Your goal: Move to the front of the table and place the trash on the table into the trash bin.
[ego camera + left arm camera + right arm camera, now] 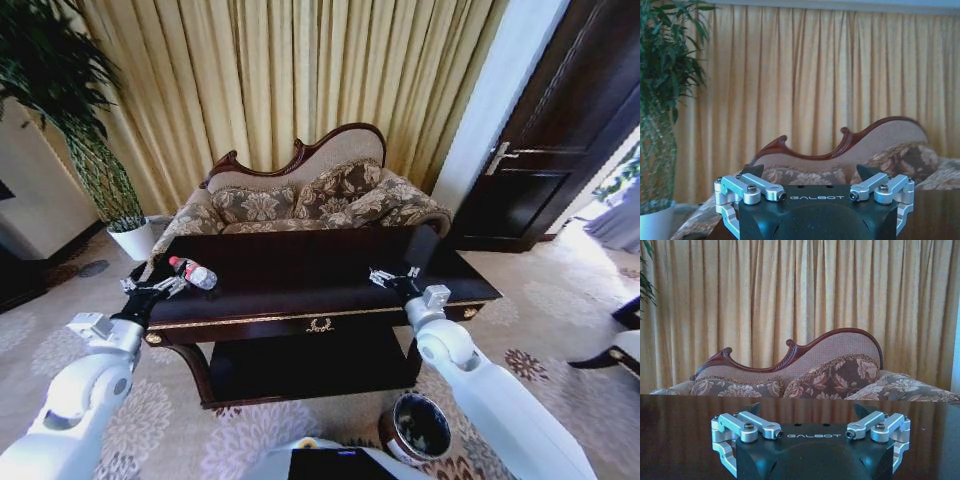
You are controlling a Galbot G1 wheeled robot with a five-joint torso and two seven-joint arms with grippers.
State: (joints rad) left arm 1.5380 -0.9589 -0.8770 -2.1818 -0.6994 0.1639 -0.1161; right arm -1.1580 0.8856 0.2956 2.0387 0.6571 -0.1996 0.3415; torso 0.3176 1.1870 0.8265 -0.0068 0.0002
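**A:** Robot is parked square at the front of the table (330, 318), both arms up over the near edge. Left gripper (158, 289) sits at the table's left corner, and look at that, the bottle (194, 274) lies on its side just beside it, red cap at the end nearer the claw.

**B:** Holding anything?

**A:** No. In the left wrist view the left claw's fingers (752, 170) stand wide apart with nothing between them. Same on the other side: right gripper (392, 280) hovers over the table's right half, fingers (754, 408) spread, empty.

**B:** And the bin?

**A:** The trash bin (417, 430) stands on the carpet in front of the table, down by the robot's right side. So the bottle is on the left, the bin on the right.

**B:** Where's the danger, then?

**A:** I'd say the bottle itself. It's round, lying flat on a glossy top, close to the left end. If one finger touches before the other, my guess is it rolls or skids, perhaps off the edge onto the carpet.

**B:** Anything else?

**A:** The carry. The left arm would have to cross over to the bin, and the right arm sits in that path. A weak pinch on a smooth bottle could slip on the way.
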